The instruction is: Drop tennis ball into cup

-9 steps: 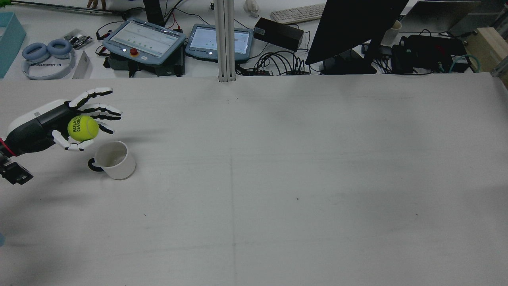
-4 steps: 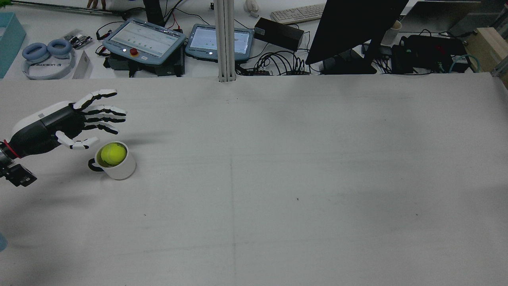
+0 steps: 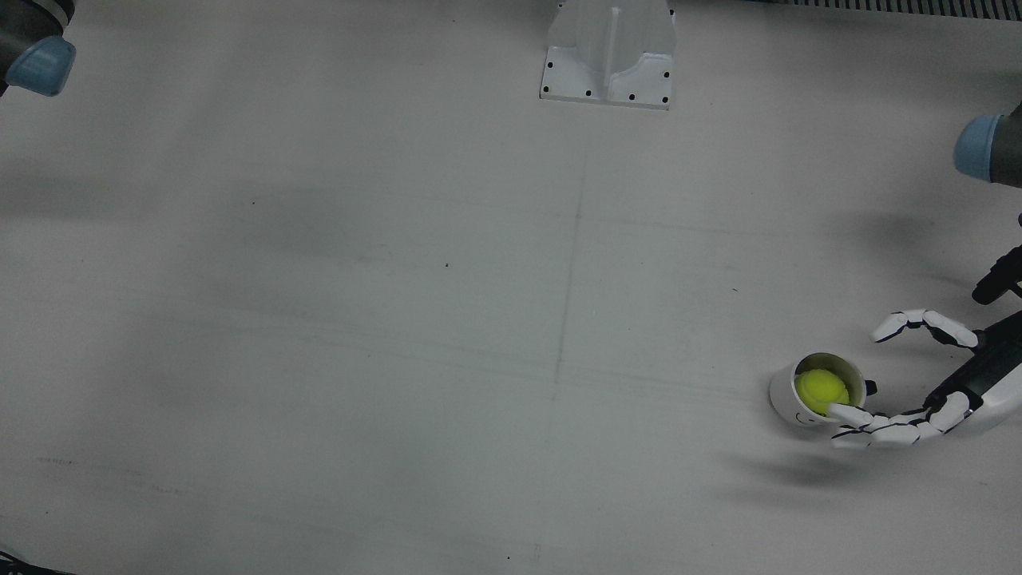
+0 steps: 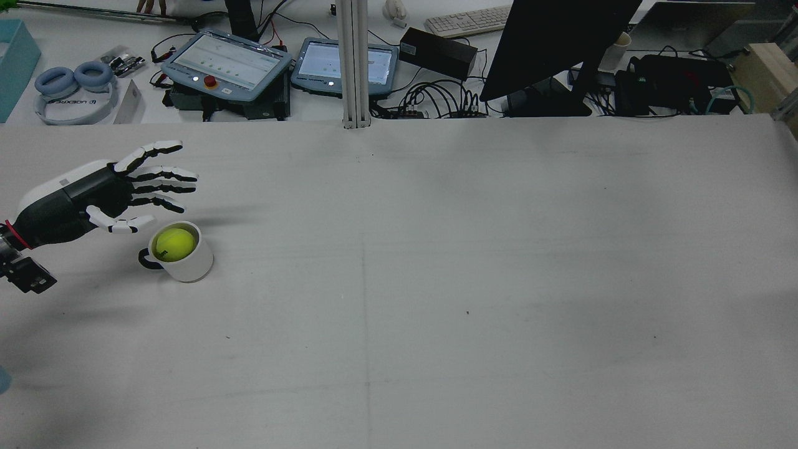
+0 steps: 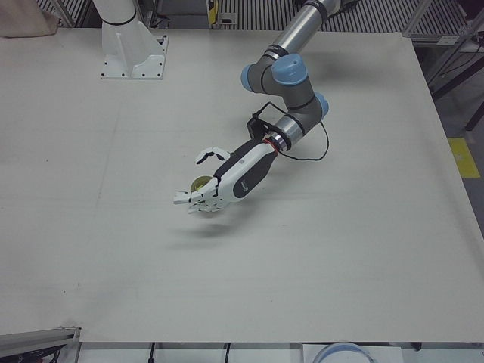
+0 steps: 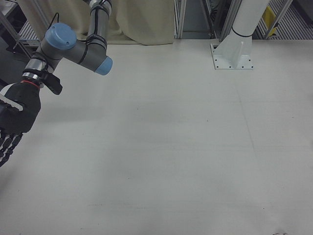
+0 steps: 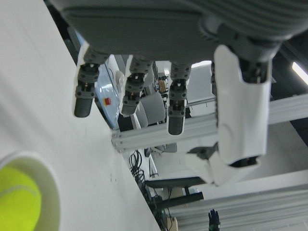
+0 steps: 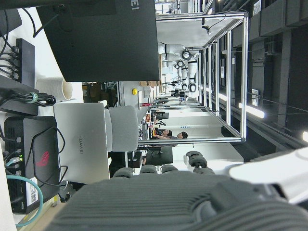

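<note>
The yellow tennis ball (image 4: pixel 174 243) lies inside the white cup (image 4: pixel 190 265), which stands upright on the table's left side with its dark handle toward the arm. My left hand (image 4: pixel 115 193) hovers just beside and above the cup, open and empty, fingers spread. In the front view the ball (image 3: pixel 821 388) sits in the cup (image 3: pixel 781 395), and the left hand (image 3: pixel 970 375) reaches around it without touching. The left hand view shows the cup rim (image 7: pixel 50 192) and ball (image 7: pixel 17 202) below the fingers (image 7: pixel 175 110). My right hand (image 6: pixel 12 122) hangs far off at the table's side, open and empty.
Behind the table's far edge are two teach pendants (image 4: pixel 227 62), headphones (image 4: pixel 75 90), a monitor (image 4: pixel 555 43) and cables. A white post base (image 3: pixel 608 52) stands at the table's middle back edge.
The left hand opened and let go of the ball, which dropped into the cup. The ball has since settled; the hand stays open in nearly the same place.
</note>
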Tool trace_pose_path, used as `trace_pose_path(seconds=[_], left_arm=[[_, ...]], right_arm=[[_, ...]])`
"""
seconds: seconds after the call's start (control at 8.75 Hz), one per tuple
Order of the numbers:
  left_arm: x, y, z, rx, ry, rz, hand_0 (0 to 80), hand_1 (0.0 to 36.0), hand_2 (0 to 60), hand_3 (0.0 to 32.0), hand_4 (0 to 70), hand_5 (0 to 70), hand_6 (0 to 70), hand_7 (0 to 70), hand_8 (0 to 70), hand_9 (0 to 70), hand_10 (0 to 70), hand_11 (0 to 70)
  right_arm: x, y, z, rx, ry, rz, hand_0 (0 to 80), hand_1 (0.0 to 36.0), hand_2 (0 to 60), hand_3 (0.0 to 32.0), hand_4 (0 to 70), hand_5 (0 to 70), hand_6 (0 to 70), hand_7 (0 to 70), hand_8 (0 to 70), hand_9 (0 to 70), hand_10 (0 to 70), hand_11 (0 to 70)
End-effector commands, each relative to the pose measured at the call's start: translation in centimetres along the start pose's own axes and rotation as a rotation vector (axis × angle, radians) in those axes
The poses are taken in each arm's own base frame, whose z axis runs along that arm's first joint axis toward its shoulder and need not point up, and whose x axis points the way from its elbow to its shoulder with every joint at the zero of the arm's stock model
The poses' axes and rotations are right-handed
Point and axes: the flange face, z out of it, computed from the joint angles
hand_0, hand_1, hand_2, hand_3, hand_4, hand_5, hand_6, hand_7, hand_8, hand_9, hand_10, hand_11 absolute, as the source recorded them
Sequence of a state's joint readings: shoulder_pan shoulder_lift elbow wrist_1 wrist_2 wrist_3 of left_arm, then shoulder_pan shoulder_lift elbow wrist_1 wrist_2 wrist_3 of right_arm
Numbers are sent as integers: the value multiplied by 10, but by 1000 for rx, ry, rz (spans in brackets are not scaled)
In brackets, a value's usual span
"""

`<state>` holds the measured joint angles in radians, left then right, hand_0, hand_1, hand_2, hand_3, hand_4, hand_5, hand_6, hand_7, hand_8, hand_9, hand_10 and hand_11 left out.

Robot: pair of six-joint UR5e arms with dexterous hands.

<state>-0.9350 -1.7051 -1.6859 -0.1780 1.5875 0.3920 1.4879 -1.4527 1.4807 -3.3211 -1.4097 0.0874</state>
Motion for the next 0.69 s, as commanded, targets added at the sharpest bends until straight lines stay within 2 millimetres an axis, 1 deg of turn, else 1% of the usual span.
trace_pose_path(seconds=[0.0,0.11,0.23,0.34,0.46,0.57], left_arm=[[160,-72,-25,209,225,1,764,360,542,320,0,240,442,218,283,129,179,292],[194,-88,-46,253,279,18,800,360,542,320,9,230,328,258,267,145,184,303],[217,-102,-67,295,317,30,800,360,533,320,24,247,414,255,288,149,184,303],[223,-118,-79,327,332,14,800,360,461,320,30,239,376,266,280,152,183,302],[227,-123,-79,327,340,13,800,360,392,320,32,221,333,271,267,150,186,302],[232,-120,-72,319,343,15,800,360,374,320,24,196,215,290,244,156,192,310]], right_arm=[[0,0,0,0,0,0,0,0,0,0,0,0,0,0,0,0,0,0],[0,0,0,0,0,0,0,0,0,0,0,0,0,0,0,0,0,0],[0,0,0,0,0,0,0,0,0,0,0,0,0,0,0,0,0,0],[0,0,0,0,0,0,0,0,0,0,0,0,0,0,0,0,0,0],[0,0,0,0,0,0,0,0,0,0,0,0,0,0,0,0,0,0],[0,0,0,0,0,0,0,0,0,0,0,0,0,0,0,0,0,0]])
